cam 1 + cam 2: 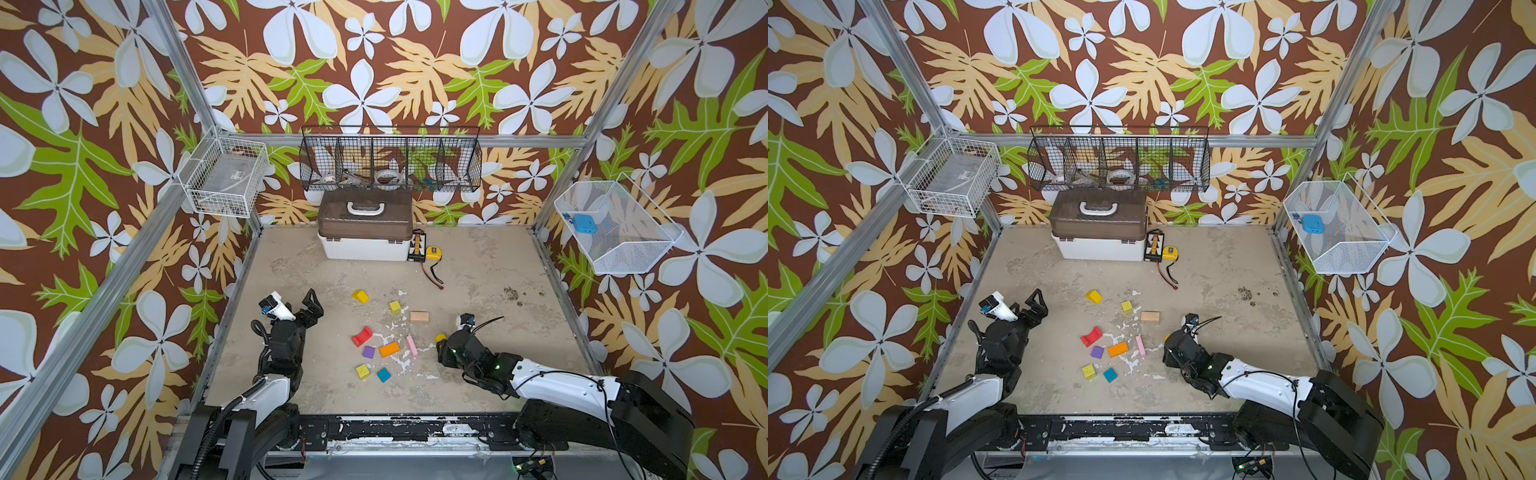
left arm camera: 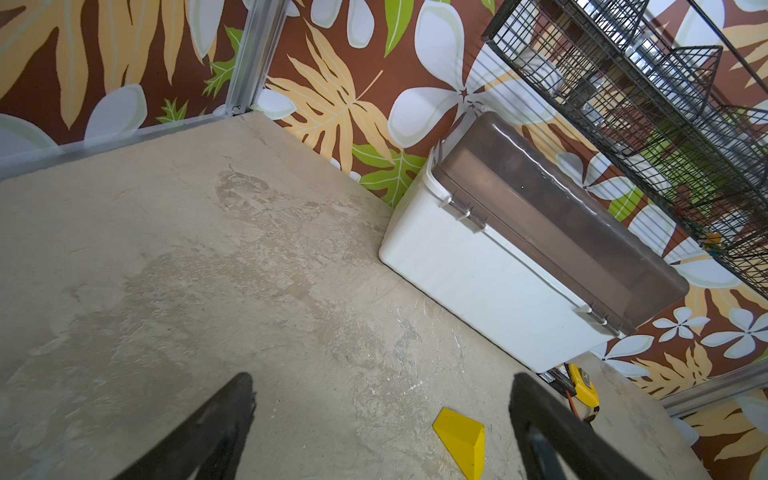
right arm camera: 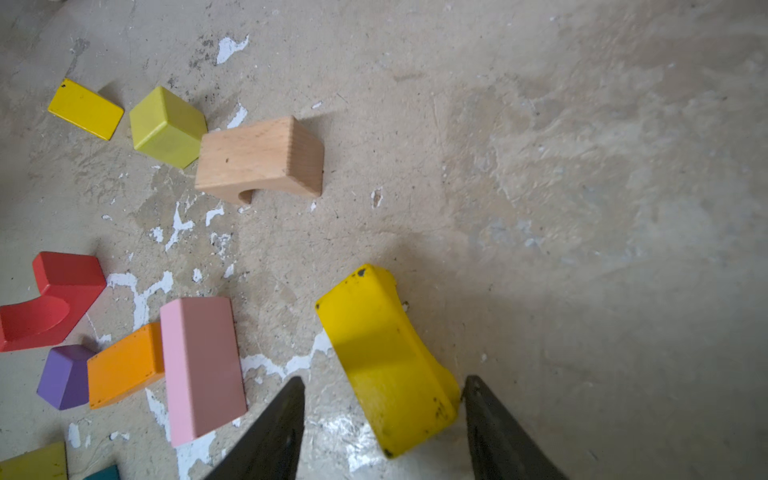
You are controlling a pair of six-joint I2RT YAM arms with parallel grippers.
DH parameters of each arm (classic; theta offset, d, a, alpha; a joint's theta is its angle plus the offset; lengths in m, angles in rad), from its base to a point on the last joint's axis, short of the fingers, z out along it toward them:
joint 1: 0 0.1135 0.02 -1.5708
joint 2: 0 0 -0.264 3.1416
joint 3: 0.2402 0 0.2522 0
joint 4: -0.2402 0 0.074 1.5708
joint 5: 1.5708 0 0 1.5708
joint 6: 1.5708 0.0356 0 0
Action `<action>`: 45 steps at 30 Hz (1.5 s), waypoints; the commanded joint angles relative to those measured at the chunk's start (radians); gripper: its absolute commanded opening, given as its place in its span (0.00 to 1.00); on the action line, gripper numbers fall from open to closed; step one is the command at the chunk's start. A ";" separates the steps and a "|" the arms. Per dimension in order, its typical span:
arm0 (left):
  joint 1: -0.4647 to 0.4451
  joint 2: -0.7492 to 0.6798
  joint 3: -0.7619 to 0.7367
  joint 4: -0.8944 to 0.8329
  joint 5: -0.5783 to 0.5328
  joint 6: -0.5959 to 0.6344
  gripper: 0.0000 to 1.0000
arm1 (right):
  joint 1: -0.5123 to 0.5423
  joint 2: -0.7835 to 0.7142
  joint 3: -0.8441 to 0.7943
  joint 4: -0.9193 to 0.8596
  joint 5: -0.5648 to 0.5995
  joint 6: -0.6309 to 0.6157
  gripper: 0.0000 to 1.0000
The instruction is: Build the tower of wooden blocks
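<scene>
Yellow curved wooden block (image 3: 386, 361) sat between the right gripper (image 3: 384, 379) fingers. We saw one finger (image 3: 498, 424) touching its edge and bare floor showing between the block and the other finger. The jaws were parted around it, not clamped.

Just beside it lay the pink wooden bar (image 3: 199, 365), then the orange rectangular block (image 3: 124, 365), the purple cube (image 3: 64, 376) and the red arch block (image 3: 50, 299). Further out we noted the plain wood arch block (image 3: 257, 158), the lime cube (image 3: 166, 126) and the yellow wedge (image 3: 85, 109).

In a top view, the teal cube (image 1: 384, 375) and a yellow-green cube (image 1: 363, 371) sat nearest the robot base. All the blocks lay singly mid-table on the worn beige tabletop (image 1: 478, 270).

The left gripper (image 2: 382, 378) was spread wide with nothing in it, above the table left of the blocks.

At the back wall stood the white box with brown lid (image 1: 365, 232), with the yellow tape measure (image 1: 434, 252) beside it.
</scene>
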 commanded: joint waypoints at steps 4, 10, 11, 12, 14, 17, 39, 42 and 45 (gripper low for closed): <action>0.002 0.010 0.015 0.006 0.013 -0.002 0.97 | 0.000 0.035 -0.014 -0.025 0.068 -0.019 0.61; 0.002 0.020 0.023 -0.001 0.006 -0.003 0.98 | 0.000 0.091 0.009 -0.066 0.087 -0.004 0.59; 0.002 0.022 0.025 -0.003 0.007 -0.002 0.98 | 0.000 0.100 0.006 -0.064 0.100 -0.004 0.59; 0.002 0.023 0.026 -0.003 0.009 -0.002 0.98 | 0.001 0.106 0.005 -0.064 0.110 -0.002 0.59; 0.002 0.019 0.025 -0.003 0.011 -0.002 0.98 | 0.000 0.121 0.006 -0.065 0.127 0.002 0.59; 0.002 0.019 0.021 -0.003 0.002 -0.004 0.99 | -0.003 0.134 0.029 -0.102 0.148 0.021 0.60; 0.002 0.027 0.031 -0.012 0.007 -0.003 1.00 | -0.070 0.010 -0.005 -0.109 0.128 -0.003 0.59; 0.002 0.024 0.029 -0.010 0.013 -0.002 1.00 | -0.069 0.005 -0.045 -0.091 0.144 0.021 0.56; 0.002 0.017 0.024 -0.008 0.006 -0.004 1.00 | -0.069 -0.017 -0.048 -0.130 0.158 0.044 0.55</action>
